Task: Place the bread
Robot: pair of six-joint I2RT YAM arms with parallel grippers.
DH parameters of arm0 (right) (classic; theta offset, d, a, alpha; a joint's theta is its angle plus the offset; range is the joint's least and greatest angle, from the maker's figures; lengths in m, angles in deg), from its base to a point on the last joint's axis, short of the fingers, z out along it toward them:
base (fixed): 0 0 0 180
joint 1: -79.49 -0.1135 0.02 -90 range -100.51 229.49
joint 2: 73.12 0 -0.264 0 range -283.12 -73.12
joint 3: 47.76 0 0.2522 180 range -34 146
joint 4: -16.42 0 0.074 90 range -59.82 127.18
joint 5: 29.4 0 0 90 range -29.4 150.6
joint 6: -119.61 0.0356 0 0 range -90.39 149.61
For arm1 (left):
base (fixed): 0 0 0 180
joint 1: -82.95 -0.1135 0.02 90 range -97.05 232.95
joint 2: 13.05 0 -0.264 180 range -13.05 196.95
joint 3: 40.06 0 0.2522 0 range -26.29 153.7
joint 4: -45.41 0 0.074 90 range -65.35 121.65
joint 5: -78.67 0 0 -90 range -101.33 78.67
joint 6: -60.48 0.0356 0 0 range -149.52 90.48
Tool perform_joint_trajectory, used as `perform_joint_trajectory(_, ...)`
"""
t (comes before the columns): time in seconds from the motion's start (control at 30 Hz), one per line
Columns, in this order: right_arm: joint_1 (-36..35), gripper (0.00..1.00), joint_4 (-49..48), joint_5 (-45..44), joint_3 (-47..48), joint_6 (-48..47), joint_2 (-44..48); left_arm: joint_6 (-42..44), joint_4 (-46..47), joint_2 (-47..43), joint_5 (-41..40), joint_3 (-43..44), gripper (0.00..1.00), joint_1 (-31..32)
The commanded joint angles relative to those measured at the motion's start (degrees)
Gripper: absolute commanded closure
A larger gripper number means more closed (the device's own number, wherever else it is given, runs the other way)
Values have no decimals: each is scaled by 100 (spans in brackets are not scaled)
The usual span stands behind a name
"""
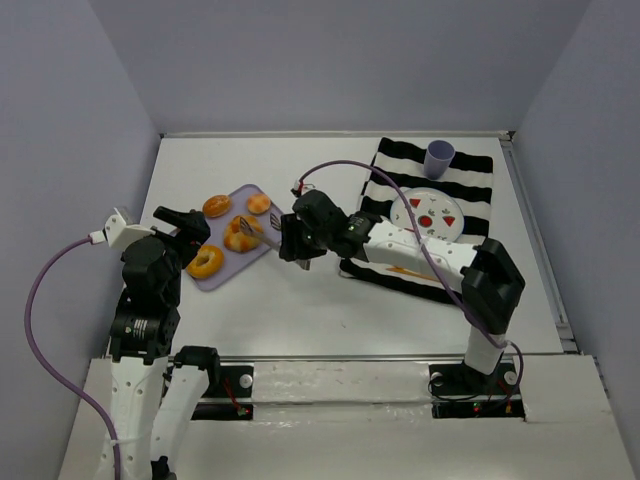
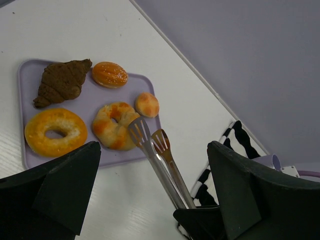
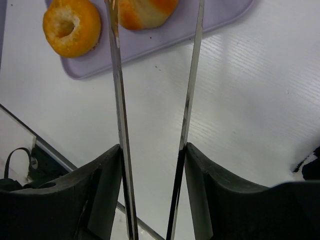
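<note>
A lavender tray holds several breads: a ring bagel, a twisted glazed bun, a small round roll and an oval bun. The left wrist view also shows a brown croissant. My right gripper is shut on metal tongs. The tong tips reach the twisted bun, one tip against its edge. In the right wrist view the tong arms stand spread, with the bun between them at the top. My left gripper is open and empty above the tray's near-left side.
A black-and-white striped cloth lies at the right. On it stand a white plate with red pieces and a purple cup. Grey walls close in the white table on three sides.
</note>
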Motion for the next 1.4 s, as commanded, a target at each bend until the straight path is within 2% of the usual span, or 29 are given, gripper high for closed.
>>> perform_joint_trajectory(0.0,110,44,-646,92,-61,261,379,-19,229,22,-57,-4,1,26)
perform_joint_trajectory(0.37,163,43,-558,488,273,481,-324,-19,212,22,-57,5,1,26)
perform_joint_trajectory(0.5,163,49,-558,785,325,429,-447,-28,238,13,-57,-22,1,26)
perform_joint_trajectory(0.6,163,56,-584,1137,422,376,-579,-28,229,48,-57,-30,1,26)
perform_joint_trajectory(0.63,163,63,-593,1199,431,367,-606,-28,229,57,-57,-30,1,26)
perform_joint_trajectory(0.7,163,72,-689,1418,457,323,-650,-28,212,109,-57,-22,1,26)
perform_joint_trajectory(0.73,163,81,-724,1463,457,323,-641,-28,203,153,-57,-22,1,26)
perform_joint_trajectory(0.8,163,85,-769,1516,457,306,-580,-28,194,180,-57,-13,1,26)
perform_joint_trajectory(0.83,163,93,-777,1507,449,297,-536,-28,194,197,-48,-4,1,26)
perform_joint_trajectory(1.03,163,93,-936,1481,273,113,69,-37,194,189,-57,5,1,26)
perform_joint_trajectory(1.2,233,93,-953,1059,-8,16,781,-37,185,171,-66,5,1,26)
perform_joint_trajectory(1.37,830,93,-945,989,-658,103,1634,-37,185,171,-57,22,1,26)
